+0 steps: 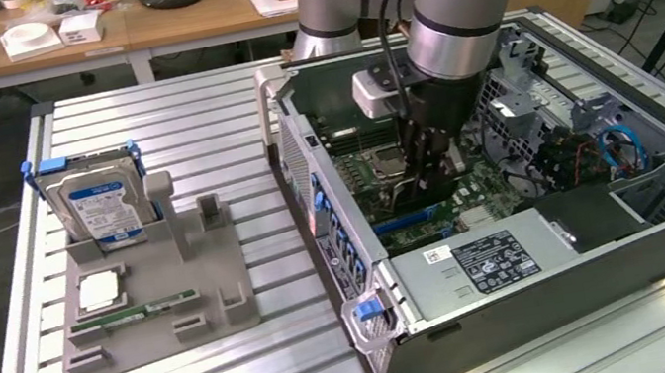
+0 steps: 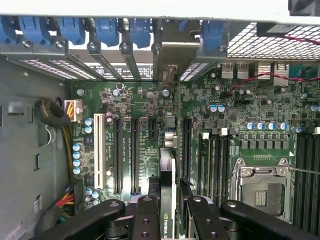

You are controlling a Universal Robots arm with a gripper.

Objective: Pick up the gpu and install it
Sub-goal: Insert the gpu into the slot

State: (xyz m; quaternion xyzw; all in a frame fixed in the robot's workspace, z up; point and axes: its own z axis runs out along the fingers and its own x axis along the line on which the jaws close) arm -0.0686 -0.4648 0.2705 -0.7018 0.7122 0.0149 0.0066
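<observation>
Black-faced and on edge, the gpu (image 2: 167, 200) sits clamped between your gripper (image 2: 169, 220) fingers, inside the open computer case (image 1: 356, 243). Its long axis runs parallel to the motherboard slots (image 2: 134, 155) directly beneath it.

bright even light, table glare

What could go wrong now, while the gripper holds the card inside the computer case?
1. The gpu, clamped edge-on in the gripper, may miss its slot and hit the motherboard.
2. Its end bracket could catch on the blue latches.
3. The arm may brush the red cables.
</observation>
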